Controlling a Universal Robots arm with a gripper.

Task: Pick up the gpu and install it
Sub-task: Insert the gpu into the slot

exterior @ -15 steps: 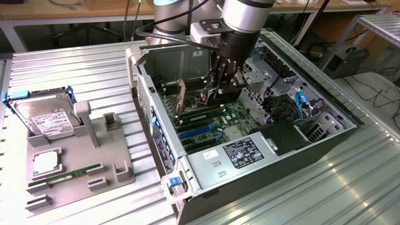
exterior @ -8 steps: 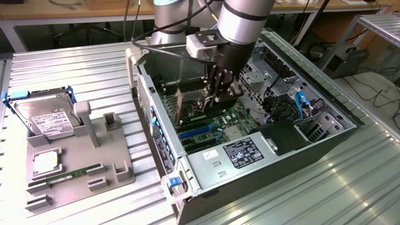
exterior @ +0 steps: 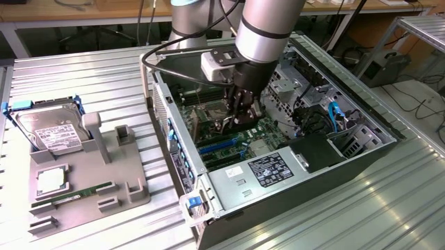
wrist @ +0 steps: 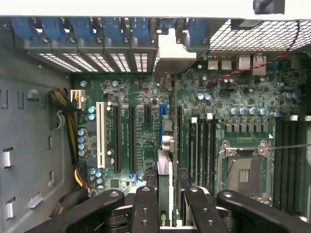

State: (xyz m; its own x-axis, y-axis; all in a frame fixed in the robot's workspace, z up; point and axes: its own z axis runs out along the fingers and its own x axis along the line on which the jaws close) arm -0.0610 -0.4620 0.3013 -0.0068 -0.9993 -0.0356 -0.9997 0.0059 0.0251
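End effector (wrist: 167,206) grips gpu (wrist: 165,170) edge-on; card mostly hidden.

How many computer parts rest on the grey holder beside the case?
3: hard drive at the far end, processor chip in the middle, green memory stick nearest the camera. The hand holds the gpu inside the case.

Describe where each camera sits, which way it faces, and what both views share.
Exterior view: high, off the arm, angled down at the open computer case; the arm and gripper reach inside.
Wrist view: on the wrist, facing the motherboard; gripper fingers clamp the gpu.
Shared: gripper, gpu, motherboard.
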